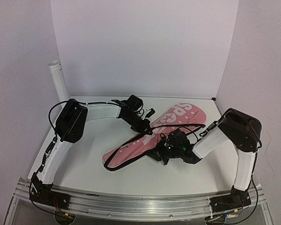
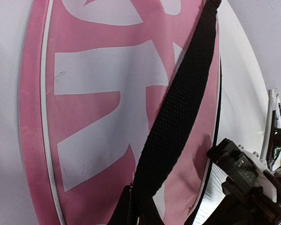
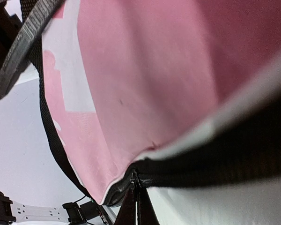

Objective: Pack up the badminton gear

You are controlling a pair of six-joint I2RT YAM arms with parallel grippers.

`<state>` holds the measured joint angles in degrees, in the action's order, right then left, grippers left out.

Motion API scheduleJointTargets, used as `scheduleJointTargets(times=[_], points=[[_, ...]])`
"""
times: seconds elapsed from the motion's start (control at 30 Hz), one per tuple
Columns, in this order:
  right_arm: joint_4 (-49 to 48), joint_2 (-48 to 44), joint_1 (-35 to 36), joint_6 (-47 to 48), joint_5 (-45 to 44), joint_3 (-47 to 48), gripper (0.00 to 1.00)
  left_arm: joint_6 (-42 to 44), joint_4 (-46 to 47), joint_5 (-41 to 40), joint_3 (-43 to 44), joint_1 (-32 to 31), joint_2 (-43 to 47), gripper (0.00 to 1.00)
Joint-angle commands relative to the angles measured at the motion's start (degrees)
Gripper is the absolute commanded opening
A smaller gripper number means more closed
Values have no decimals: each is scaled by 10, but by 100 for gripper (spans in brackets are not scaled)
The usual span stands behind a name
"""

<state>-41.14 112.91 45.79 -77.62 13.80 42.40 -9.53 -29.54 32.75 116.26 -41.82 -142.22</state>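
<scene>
Black strap point(image 2: 178, 117) pinched in left hand point(image 2: 138, 211), lying across pink bag point(image 1: 129, 152) on counter point(image 1: 93, 164). Right hand point(image 3: 133, 206) pressed together at bag's black near edge. Rackets, shuttlecocks out of sight.

The left arm point(image 1: 61, 150) and right arm point(image 1: 208, 143) had white links, black joints and looping black cables above the rail point(image 1: 145, 202).

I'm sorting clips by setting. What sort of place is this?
Probably a lab robot cell: plain white backdrop panels, and a left arm and right arm bolted to an aluminium rail at the table edge.
</scene>
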Motion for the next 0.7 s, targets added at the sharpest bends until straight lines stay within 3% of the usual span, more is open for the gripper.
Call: scheduleJointTargets(times=[0.0,0.2,0.43,0.67], points=[[-13,33,-6,-9,15,66,0,-158,92,-2,-76,50,48,0],[-3,50,24,-33,11,120,0,-252,175,-5,-84,101,45,0],[-2,100,89,-74,-4,185,0,-324,237,20,-17,96,2,0],[35,95,130,-99,-30,167,0,-355,282,17,11,98,-13,0]])
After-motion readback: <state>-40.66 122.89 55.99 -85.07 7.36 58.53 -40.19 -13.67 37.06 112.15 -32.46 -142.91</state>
